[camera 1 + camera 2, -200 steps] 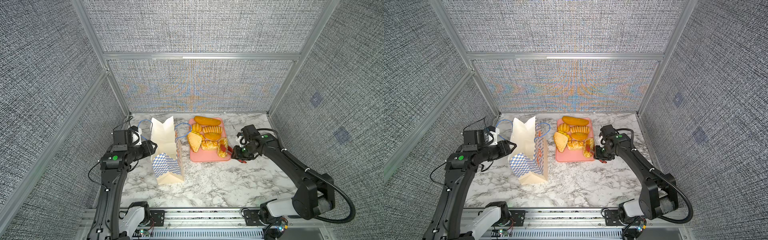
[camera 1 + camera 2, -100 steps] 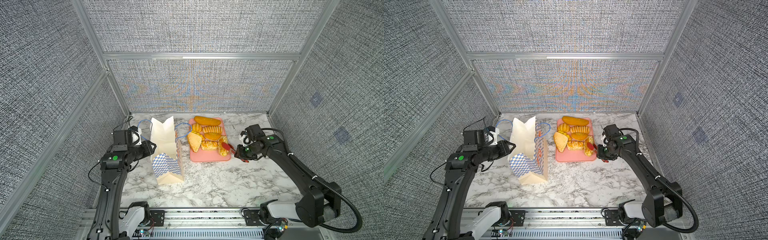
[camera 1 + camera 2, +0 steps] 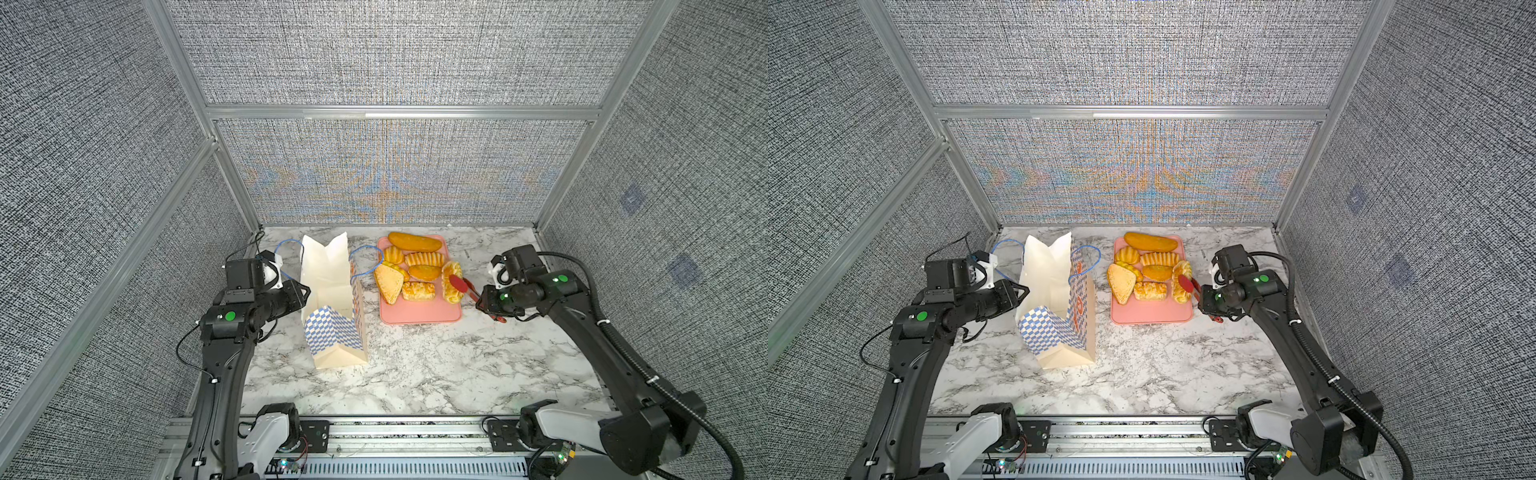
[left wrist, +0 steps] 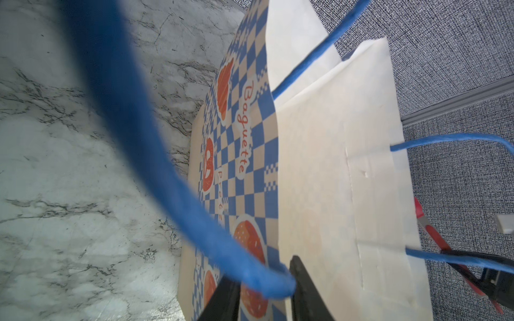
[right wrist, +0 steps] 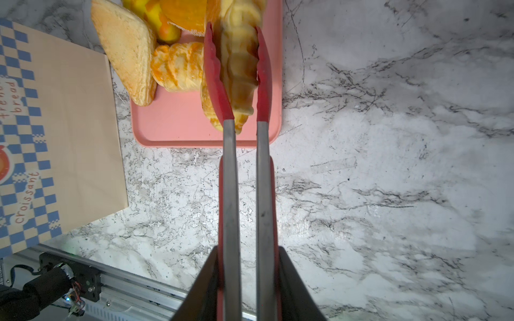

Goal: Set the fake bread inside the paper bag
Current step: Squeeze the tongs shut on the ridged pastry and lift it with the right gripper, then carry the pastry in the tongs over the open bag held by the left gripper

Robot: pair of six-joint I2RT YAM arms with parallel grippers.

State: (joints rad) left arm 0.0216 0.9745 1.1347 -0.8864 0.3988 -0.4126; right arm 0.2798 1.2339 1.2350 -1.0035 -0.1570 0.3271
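The paper bag (image 3: 332,299) (image 3: 1054,299) stands open on the marble. My left gripper (image 3: 305,291) (image 3: 1023,291) (image 4: 262,271) is at its left rim. Its jaws are open, one finger inside and one outside the wall, and the blue cord handle (image 4: 125,111) runs between them. My right gripper (image 3: 484,301) (image 3: 1204,299) (image 5: 247,250) is shut on red tongs (image 5: 230,180) (image 3: 467,286). The tong tips clasp a braided fake bread (image 5: 239,69) (image 3: 453,296) at the right edge of the pink tray (image 3: 415,313) (image 5: 172,125).
The tray also holds a long loaf (image 3: 414,242), a triangular sandwich (image 3: 388,283), an oval bun (image 3: 424,272) and ridged rolls (image 3: 424,259). The tray sits just right of the bag. Mesh walls enclose three sides, and an aluminium rail (image 3: 374,432) runs along the front.
My left gripper's jaws have narrowed around the bag's wall. The right gripper has squeezed the tongs tighter, bringing their tips onto the braided bread, and its arm has shifted slightly right.
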